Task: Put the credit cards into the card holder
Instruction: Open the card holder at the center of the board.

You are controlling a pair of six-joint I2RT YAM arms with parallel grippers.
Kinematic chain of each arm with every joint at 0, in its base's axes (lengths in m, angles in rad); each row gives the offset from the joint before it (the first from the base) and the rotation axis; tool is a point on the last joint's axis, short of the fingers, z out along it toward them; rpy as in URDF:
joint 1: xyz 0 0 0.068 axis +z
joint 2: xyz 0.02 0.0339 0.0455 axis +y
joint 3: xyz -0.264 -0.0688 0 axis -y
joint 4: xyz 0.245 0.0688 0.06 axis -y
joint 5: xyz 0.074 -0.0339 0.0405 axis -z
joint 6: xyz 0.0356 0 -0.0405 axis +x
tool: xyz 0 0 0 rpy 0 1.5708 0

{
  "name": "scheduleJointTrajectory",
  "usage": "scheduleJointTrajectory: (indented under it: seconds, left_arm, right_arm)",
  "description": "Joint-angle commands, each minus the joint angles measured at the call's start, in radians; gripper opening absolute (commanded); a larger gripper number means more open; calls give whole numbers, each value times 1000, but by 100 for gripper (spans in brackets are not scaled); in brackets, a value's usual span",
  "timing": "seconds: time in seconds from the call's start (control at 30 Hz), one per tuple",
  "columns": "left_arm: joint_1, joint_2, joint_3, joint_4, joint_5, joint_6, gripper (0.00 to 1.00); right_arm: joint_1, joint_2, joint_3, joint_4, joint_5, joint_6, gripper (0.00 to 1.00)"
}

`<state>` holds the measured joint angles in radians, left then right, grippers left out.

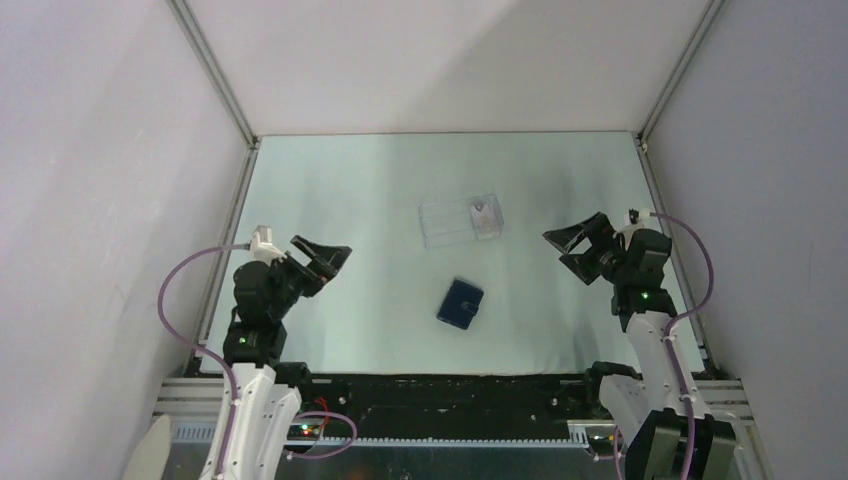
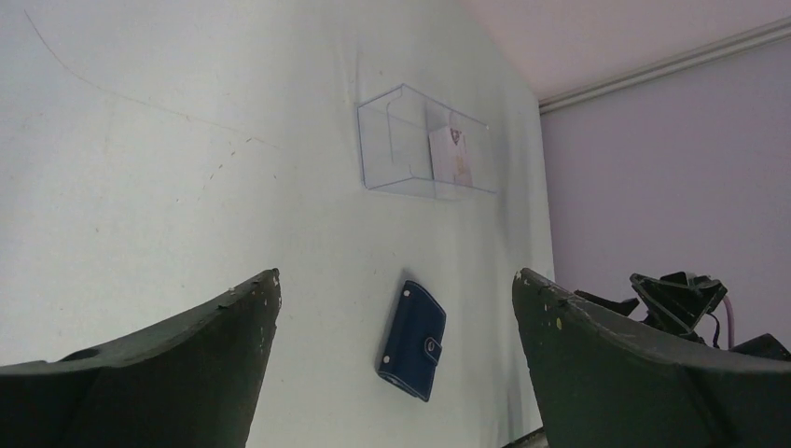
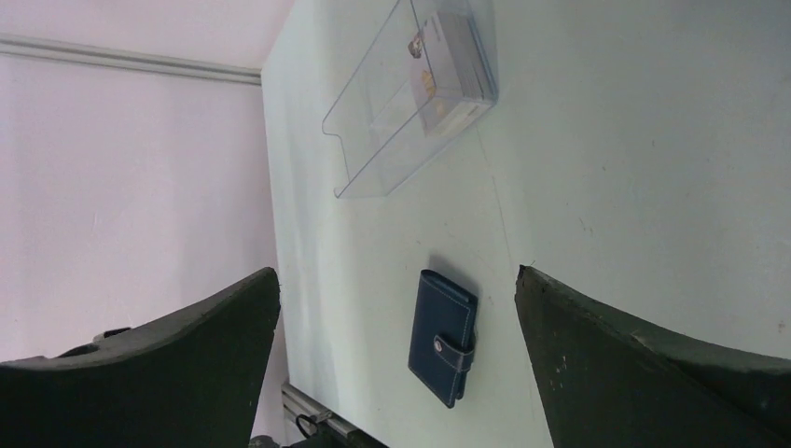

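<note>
The card holder (image 3: 442,338) is smooth navy leather-like material, pale-stitched. The tray (image 3: 373,140) is clear glossy plastic; the worktop (image 3: 653,187) matt.

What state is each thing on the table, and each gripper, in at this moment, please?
wallet: closed, strap fastened, lying flat on the table.
cards: sitting at one end of the clear tray, not in the wallet.
clear tray: resting on the table, its other end bare.
left gripper: open, holding nothing.
right gripper: open, holding nothing.
</note>
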<state>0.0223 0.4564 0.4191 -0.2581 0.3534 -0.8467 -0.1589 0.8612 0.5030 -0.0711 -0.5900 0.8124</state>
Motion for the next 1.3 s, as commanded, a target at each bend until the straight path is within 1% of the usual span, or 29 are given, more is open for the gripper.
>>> scheduleJointTrajectory:
  seconds: [0.0, 0.1, 0.17, 0.2, 0.23, 0.27, 0.3, 0.33, 0.37, 0.4, 0.43, 0.47, 0.57, 0.6, 0.63, 0.73, 0.83, 0.9, 1.0, 1.1, 1.2, 1.23, 1.27]
  left_arm:
    - [11, 52, 11, -4, 57, 3, 98]
    - [7, 142, 18, -3, 98, 3, 98]
    - [-7, 208, 28, -2, 111, 3, 98]
    - [-10, 257, 33, -1, 114, 6, 98]
    - [-55, 280, 45, -2, 110, 8, 98]
    - [-75, 332, 53, -2, 104, 11, 98]
    - [-121, 359, 71, -2, 87, 10, 98]
    - [-147, 412, 82, -1, 75, 7, 98]
    - [-205, 442, 106, -1, 48, 8, 98]
    - [-232, 505, 119, -1, 37, 8, 98]
    - [-288, 539, 148, -2, 20, 7, 98]
    - [-324, 611, 183, -2, 14, 6, 98]
    - [-438, 765, 261, -1, 13, 5, 98]
    - [-458, 842, 304, -2, 21, 7, 100]
    - [-493, 912, 323, -3, 26, 8, 98]
    - [-563, 1032, 416, 0, 44, 9, 96]
    - [-607, 1160, 473, -1, 72, 7, 94]
    - [-637, 1227, 507, -1, 92, 2, 90]
    - [-666, 1291, 533, -1, 97, -14, 89]
    - [-682, 1329, 539, 13, 90, -31, 87]
    - [-701, 1348, 542, 49, 116, -45, 86]
    - [-705, 1351, 537, 79, 133, -50, 84]
    - [-707, 1348, 530, 100, 145, -67, 83]
  right_arm:
    - [22, 11, 19, -40, -22, 37, 100]
    - [66, 48, 19, -75, 11, 58, 100]
    - [121, 80, 18, -78, 44, 80, 100]
    - [170, 94, 18, -69, 56, 102, 100]
    - [231, 124, 18, -62, 74, 114, 100]
    - [257, 143, 19, -33, 80, 143, 100]
    - [312, 180, 19, -16, 88, 158, 100]
    - [339, 199, 23, 9, 92, 188, 100]
    - [385, 239, 26, 16, 101, 203, 100]
    - [409, 260, 35, 26, 112, 228, 100]
    - [453, 304, 41, 26, 118, 238, 100]
    - [472, 348, 60, 15, 128, 250, 100]
    - [559, 421, 98, -26, 158, 264, 99]
    - [572, 444, 110, -39, 178, 268, 97]
    - [594, 453, 114, -40, 188, 279, 97]
    - [629, 489, 117, -32, 208, 294, 92]
    - [652, 525, 120, -35, 199, 298, 89]
    - [662, 563, 120, -45, 203, 299, 86]
    - [672, 595, 120, -45, 218, 296, 86]
    - [680, 638, 119, -4, 209, 292, 80]
    - [687, 678, 119, 78, 182, 299, 72]
    - [692, 706, 120, 101, 163, 301, 66]
    - [696, 719, 120, 142, 149, 302, 63]
